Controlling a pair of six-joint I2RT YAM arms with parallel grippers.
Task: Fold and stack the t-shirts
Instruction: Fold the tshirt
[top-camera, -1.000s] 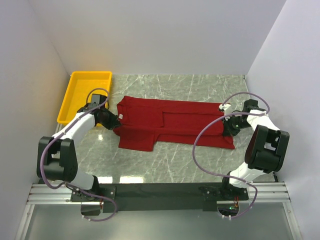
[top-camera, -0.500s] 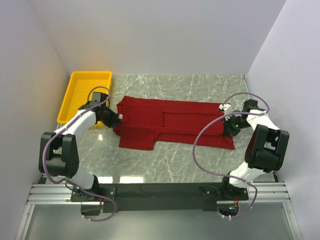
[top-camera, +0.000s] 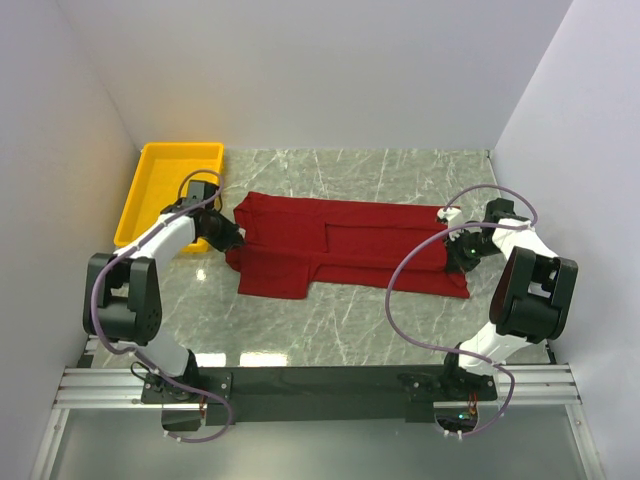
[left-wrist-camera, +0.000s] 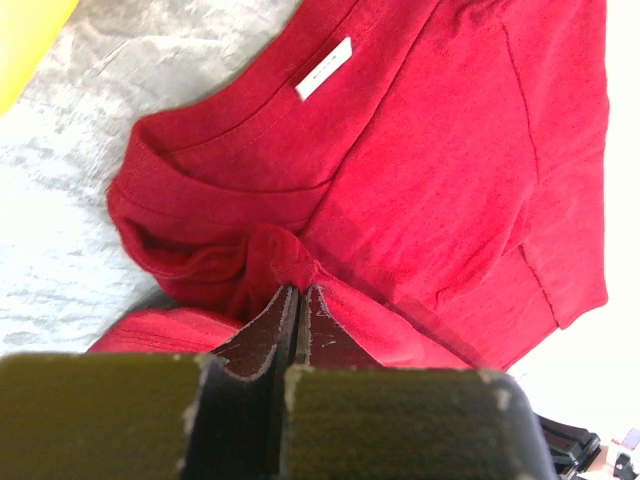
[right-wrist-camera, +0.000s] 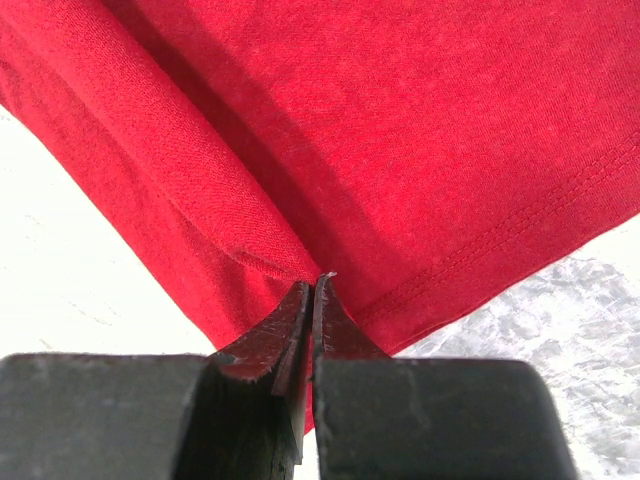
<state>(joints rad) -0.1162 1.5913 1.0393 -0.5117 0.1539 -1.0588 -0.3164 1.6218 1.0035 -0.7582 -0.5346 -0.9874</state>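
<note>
Dark red t-shirt (top-camera: 345, 240) lies stretched lengthwise across the middle of the grey marbled counter (top-camera: 340, 330). Collar end to the left, hem end to the right. Cloth mostly flat. A fold line runs along the body, and a broader part juts toward the near edge at the left end.

Left tool (left-wrist-camera: 297, 298): down at the collar end, jaws pressed together with no gap showing. A bunched ridge of red cloth is pinched between the tips, just beside the ribbed neckline. The white neck label (left-wrist-camera: 324, 68) shows inside the collar, a little beyond the pinch.

Right tool (right-wrist-camera: 312, 288): at the shirt's right end, near corner. Jaws closed to a sliver, holding a fold of the cloth right beside the double-stitched hem. Bare counter shows past the hem edge.

Yellow tray (top-camera: 150, 195) sits in the far left corner against the wall, apart from the shirt. The left arm reaches past its near right corner.

Both arms are bent outward, one at each end of the garment.
</note>
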